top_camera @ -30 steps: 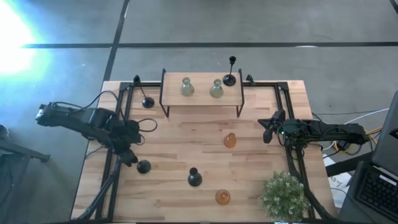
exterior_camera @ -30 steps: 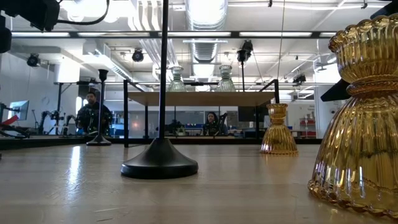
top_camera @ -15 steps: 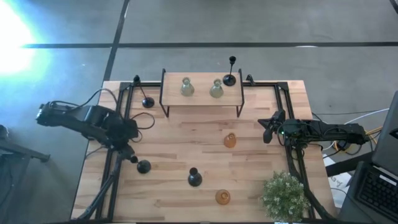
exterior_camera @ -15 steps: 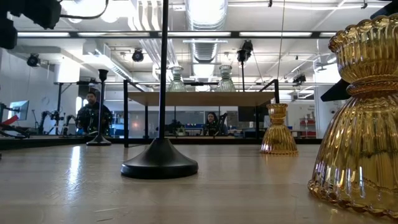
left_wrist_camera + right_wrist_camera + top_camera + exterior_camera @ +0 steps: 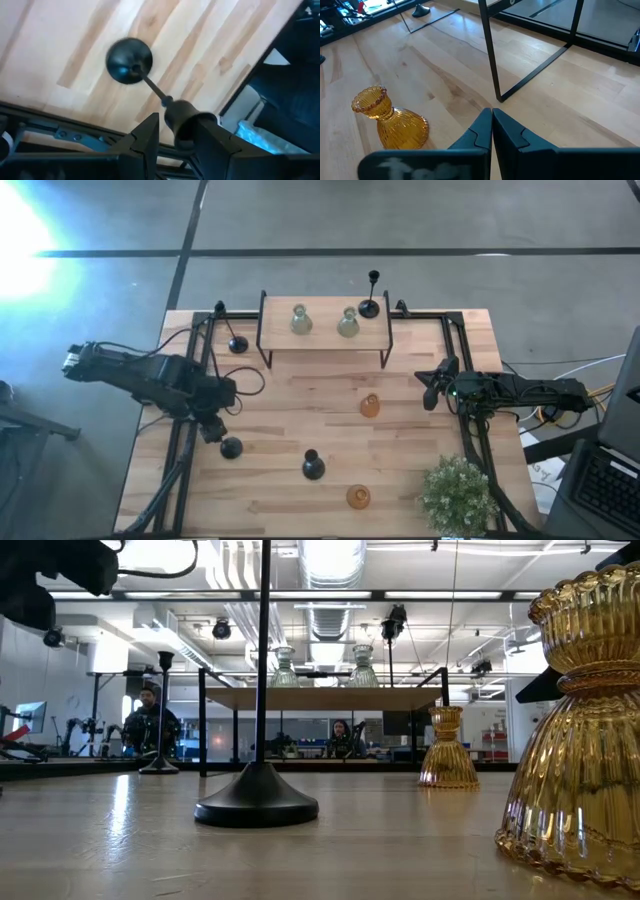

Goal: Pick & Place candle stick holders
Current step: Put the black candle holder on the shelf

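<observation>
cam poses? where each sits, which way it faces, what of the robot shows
High: overhead, straight down; both arms, table.
Low: table height, facing the room; left arm at top corner.
Left wrist: over black holder, left gripper around its cup.
Right wrist: along table, shut right gripper.
Shared: amber holder also high.

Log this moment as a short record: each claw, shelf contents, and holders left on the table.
left claw: part open at the top of a black holder
right claw: shut, empty, waiting at right edge
shelf: two green holders, one black
table: two amber holders, three black
plant: front right corner
</observation>
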